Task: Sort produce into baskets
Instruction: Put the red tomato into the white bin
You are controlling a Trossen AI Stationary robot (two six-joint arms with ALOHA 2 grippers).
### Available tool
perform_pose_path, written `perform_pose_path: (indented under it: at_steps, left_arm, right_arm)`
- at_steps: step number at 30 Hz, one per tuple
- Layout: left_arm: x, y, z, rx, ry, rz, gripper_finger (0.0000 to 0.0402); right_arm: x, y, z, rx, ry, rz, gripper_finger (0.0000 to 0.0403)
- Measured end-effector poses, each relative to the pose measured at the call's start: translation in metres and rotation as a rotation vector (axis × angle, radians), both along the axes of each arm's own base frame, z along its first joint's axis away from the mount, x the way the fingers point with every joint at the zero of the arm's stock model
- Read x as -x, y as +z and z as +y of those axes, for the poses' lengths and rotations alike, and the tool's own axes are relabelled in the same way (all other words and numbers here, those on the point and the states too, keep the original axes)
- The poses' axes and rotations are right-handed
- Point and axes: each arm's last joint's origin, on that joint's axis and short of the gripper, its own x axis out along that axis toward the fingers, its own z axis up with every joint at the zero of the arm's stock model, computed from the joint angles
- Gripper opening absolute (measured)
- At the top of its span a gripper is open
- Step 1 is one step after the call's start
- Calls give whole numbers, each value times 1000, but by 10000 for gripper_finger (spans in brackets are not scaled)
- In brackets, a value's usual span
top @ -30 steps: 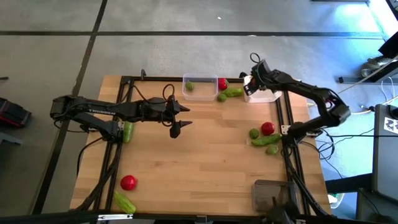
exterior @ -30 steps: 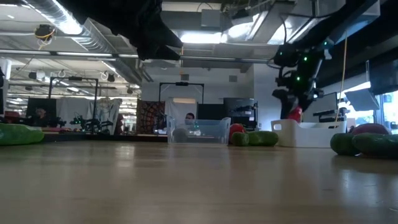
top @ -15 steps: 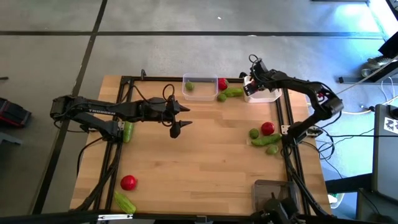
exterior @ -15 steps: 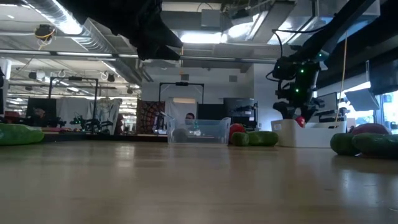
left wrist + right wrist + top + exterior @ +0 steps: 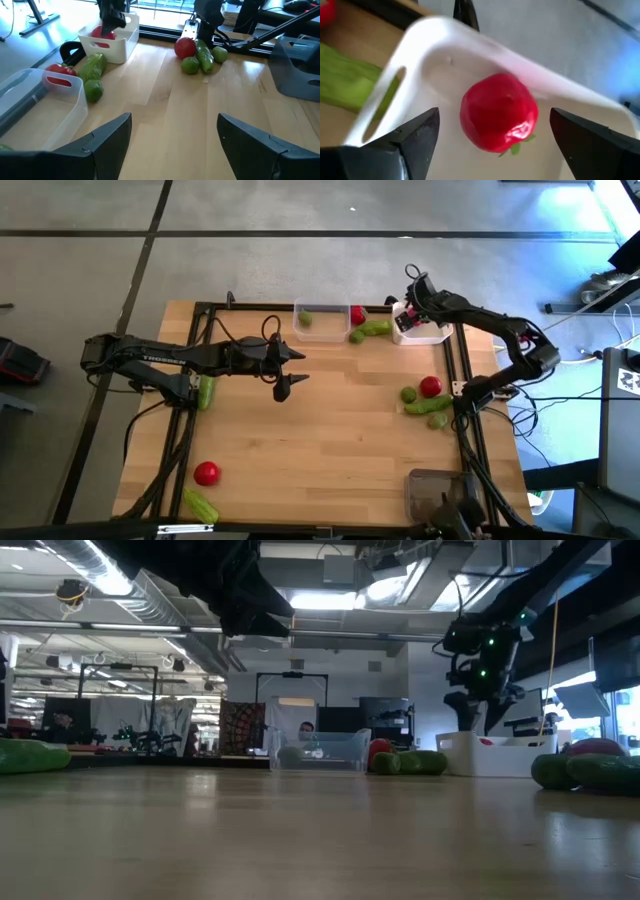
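My right gripper [image 5: 405, 317] is open above the white basket [image 5: 432, 335] at the table's far right. A red rounded piece [image 5: 499, 119] lies inside that basket, below and between the spread fingers and apart from them; it also shows in the left wrist view [image 5: 102, 34]. My left gripper [image 5: 297, 370] is open and empty over the table's middle, near the clear basket [image 5: 320, 320], which holds a green fruit [image 5: 305, 319].
A red piece [image 5: 357, 314], a cucumber [image 5: 375, 328] and a green fruit [image 5: 356, 336] lie between the clear and white baskets. More produce lies by the right rail [image 5: 428, 406] and at the left [image 5: 206, 391] and near left [image 5: 207, 473]. A dark grey basket [image 5: 435, 490] stands near right.
My right gripper stayed over the white basket with the red piece hanging between its fingers, then opened wider and let it go. The red piece now lies in the white basket, clear of the fingers.
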Motion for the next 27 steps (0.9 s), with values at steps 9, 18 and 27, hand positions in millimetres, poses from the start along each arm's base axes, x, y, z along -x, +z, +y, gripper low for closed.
perform_pose_path:
  at_steps: [9, 18, 27]
  left_arm:
    - [0, 0, 0, -3, 7, 0, 290]
    - [0, 0, 0, 8, 12, -2, 290]
    - [0, 0, 0, 14, 15, -4, 290]
  right_arm:
    - [-6, 42, 42, 63, 138, -110, 357]
    - [-9, 62, 97, -9, 253, -162, 357]
    - [-7, 53, 132, -193, 244, -61, 357]
